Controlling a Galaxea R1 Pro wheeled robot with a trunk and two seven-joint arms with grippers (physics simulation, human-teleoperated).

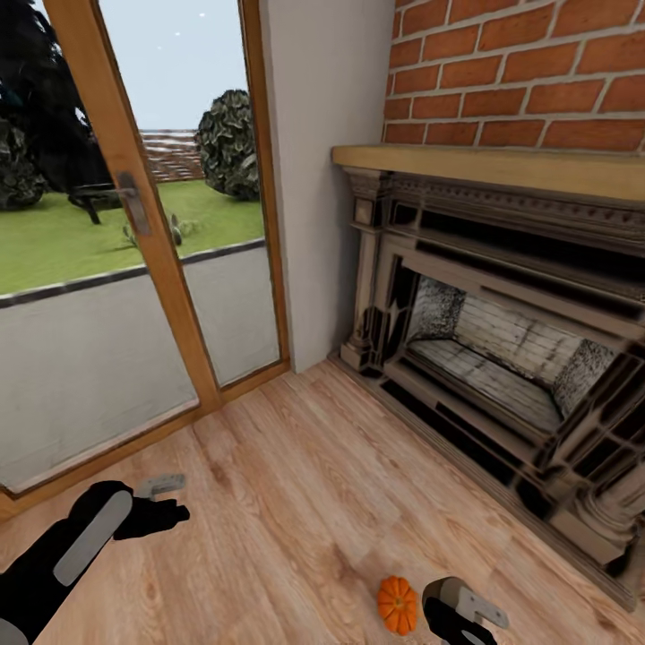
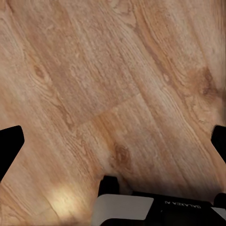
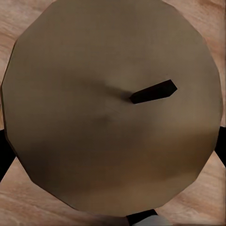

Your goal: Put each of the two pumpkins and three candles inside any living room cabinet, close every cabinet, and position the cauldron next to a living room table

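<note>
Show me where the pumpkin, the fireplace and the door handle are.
pumpkin [image 1: 397,605]: head view, middle of its ribbed orange side.
fireplace [image 1: 502,172]: head view, front of its wooden mantel.
door handle [image 1: 134,202]: head view, middle of the grey lever.

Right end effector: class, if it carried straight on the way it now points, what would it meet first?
A candle, wick toward the camera, is held directly ahead between the fingers and seems very close, with wooden floor beneath it.

Head cam high, looks down over floor [image 1: 296,502] toward fireplace [image 1: 502,349]; left wrist close on floor, right wrist close above held candle, shared with head
</note>
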